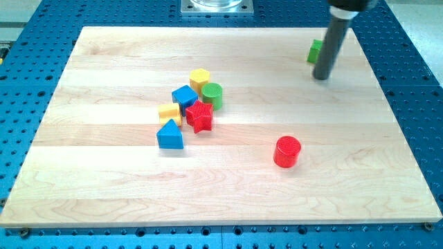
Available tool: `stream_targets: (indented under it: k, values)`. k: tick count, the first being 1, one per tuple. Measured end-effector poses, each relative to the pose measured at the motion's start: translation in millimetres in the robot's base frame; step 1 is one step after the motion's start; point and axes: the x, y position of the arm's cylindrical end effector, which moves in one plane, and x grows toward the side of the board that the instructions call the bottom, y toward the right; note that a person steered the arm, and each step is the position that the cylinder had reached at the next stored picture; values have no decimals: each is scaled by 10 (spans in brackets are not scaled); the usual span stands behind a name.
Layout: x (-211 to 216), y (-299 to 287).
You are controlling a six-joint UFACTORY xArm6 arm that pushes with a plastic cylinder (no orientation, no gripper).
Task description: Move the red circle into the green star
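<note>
The red circle sits near and right of centre on the board, well apart from my tip, which stands far right, grasping nothing, touching the green star half hidden behind it.

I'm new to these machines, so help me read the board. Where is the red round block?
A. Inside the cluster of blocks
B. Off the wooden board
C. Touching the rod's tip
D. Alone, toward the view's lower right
D: the red circle sits by itself, apart from the cluster and from my tip.
</note>
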Motion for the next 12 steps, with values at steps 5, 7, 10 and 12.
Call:
stream_targets:
  k: [5,7,10,12]
  values:
    - [2628,-897]
    - [1814,-916]
    - [1670,-136]
    - [277,-81]
